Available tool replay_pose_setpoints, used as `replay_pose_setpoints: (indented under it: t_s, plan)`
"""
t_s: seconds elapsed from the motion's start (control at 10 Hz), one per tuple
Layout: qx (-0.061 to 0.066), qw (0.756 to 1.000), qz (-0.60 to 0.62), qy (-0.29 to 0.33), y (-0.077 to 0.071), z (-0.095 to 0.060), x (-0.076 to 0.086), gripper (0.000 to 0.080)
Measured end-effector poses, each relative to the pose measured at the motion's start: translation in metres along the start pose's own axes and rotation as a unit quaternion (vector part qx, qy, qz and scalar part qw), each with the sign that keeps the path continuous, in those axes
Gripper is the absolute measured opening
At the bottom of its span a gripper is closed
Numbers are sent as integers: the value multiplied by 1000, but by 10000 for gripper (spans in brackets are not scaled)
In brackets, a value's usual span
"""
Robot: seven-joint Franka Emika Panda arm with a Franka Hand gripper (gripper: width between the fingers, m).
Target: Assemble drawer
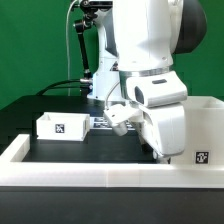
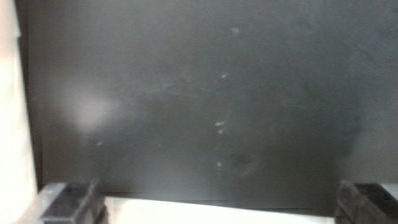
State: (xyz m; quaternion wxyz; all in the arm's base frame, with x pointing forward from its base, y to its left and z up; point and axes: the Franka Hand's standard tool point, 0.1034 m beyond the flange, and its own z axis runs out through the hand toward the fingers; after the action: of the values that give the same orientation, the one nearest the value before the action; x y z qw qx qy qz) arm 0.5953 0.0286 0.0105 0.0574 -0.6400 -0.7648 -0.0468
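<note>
Outwardly, in the exterior view, the only markings are black-and-white patterns, too small to read: a square tag (image 1: 60, 127) on the camera-facing side of the small open-top box (image 1: 57, 125), a second tag (image 1: 201, 156) low on the near face of the housing (image 1: 206, 125), and a sheet of patterns on the surface behind the hand. The box sits upright on the dark surface (image 1: 50, 152) at the exterior view's left, open side up, with its long axis running across the view. The housing stands at the exterior view's right, cut by the picture's edge. The white arm (image 1: 150, 45) reaches down between them, and its hand (image 1: 117, 120) hangs low over the surface, apart from the box. A low white border wall (image 1: 90, 178) runs along the front. From the wrist view, the fingers (image 2: 68, 200) stand spread wide, and they grip nothing that can be made out. Between them lies a pale shape (image 2: 214, 211) at the picture's edge; I cannot tell what it is.
</note>
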Motion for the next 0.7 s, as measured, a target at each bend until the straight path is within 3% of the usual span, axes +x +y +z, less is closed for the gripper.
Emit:
replay_pose_setpoints:
  t_s: [0.1, 0.4, 0.6, 0.7]
  plan:
    - [0, 1000, -8, 0, -2, 0, -7, 648]
    - [-8, 998, -55, -4, -9, -8, -52, 648]
    - [-16, 1000, -20, -6, -24, -20, -78, 648]
    - [-13, 1000, -15, -6, -32, -23, -87, 648]
